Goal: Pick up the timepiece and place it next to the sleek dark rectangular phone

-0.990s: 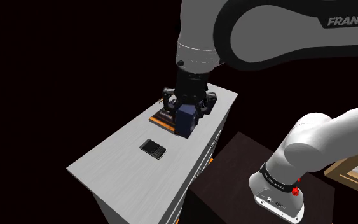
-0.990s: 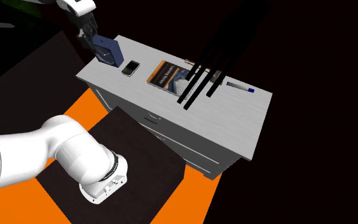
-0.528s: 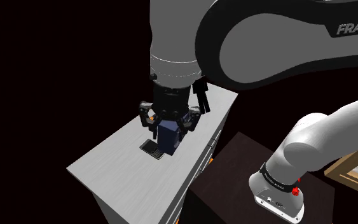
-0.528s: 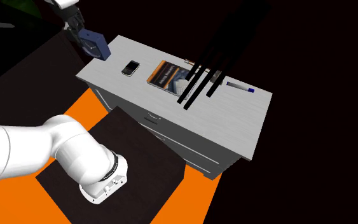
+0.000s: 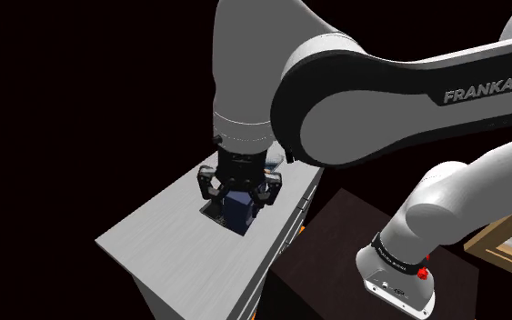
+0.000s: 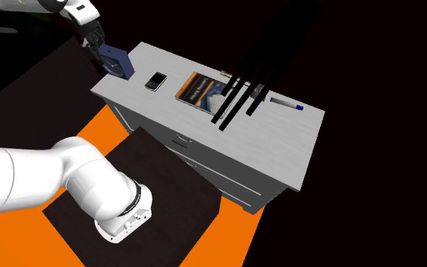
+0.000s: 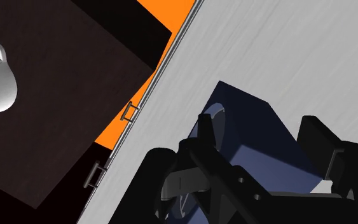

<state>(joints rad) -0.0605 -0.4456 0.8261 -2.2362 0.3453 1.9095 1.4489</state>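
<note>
Grey and long, the dresser top has its barest stretch at the second exterior view's right, around a pen. Black area lies beyond its far edges, and orange floor and the dark stand run along its front. At the top's left end in that view, the gripper is clamped on a dark blue boxy clock, its fingers pressing two opposite sides. The phone lies flat to the right of the clock, apart from it, with a book further right. The wrist view sets the clock over the grey top, in from the front edge where two drawer handles show. I cannot tell whether the clock rests on the top or hangs just above it. Black bars cross the book's far end. In the shoulder view the arm's thick links cover the top's far part.
</note>
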